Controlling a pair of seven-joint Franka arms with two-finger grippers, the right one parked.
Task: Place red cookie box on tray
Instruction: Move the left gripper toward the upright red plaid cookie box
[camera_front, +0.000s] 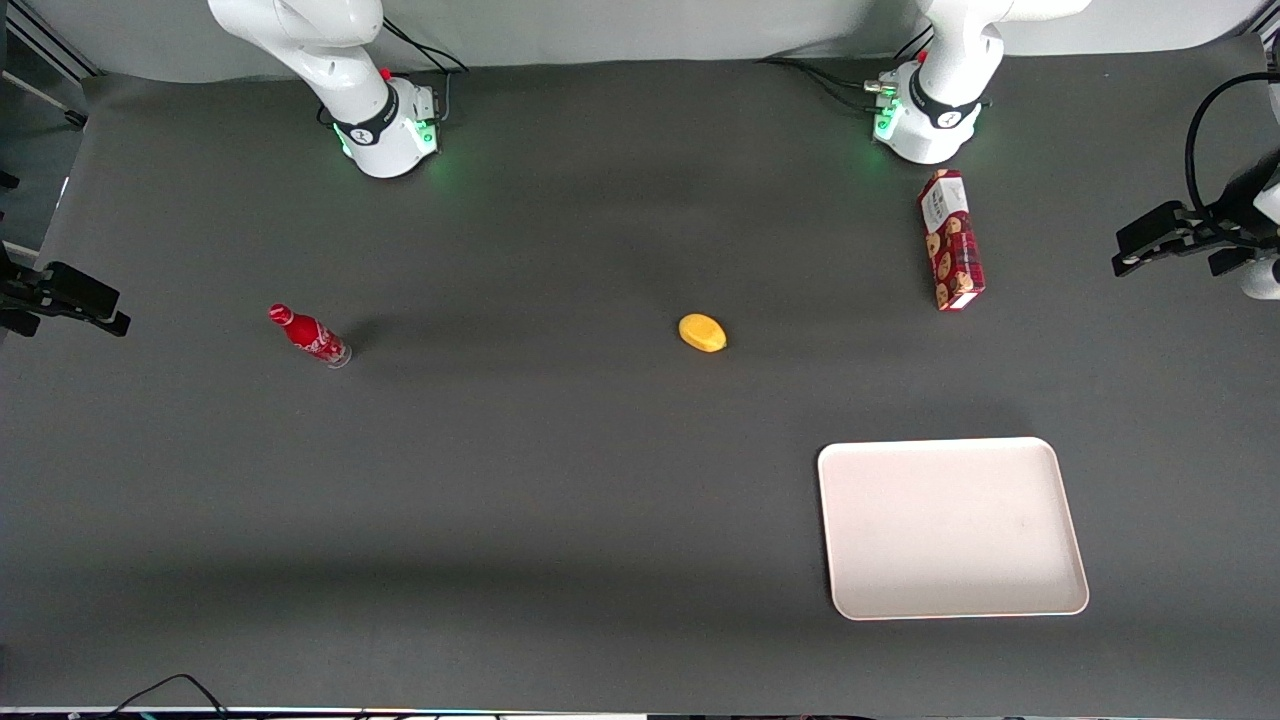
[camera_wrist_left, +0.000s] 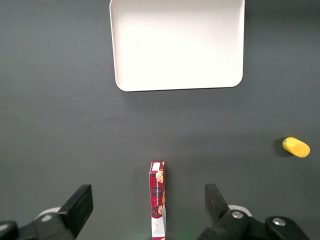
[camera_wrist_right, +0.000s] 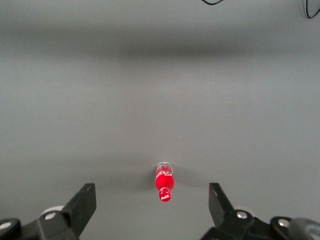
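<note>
We find the red cookie box (camera_front: 952, 240) lying flat on the dark tabletop (camera_front: 560, 480), close to the working arm's base and untouched. The tray (camera_front: 1060, 520) sits nearer the front camera, well apart from the box. The gripper (camera_wrist_left: 148, 210) hangs high above the box, jaws spread wide and holding nothing. A yellow object (camera_front: 702, 333) lies mid-table; a small red bottle (camera_front: 308, 335) lies toward the parked arm's end.
</note>
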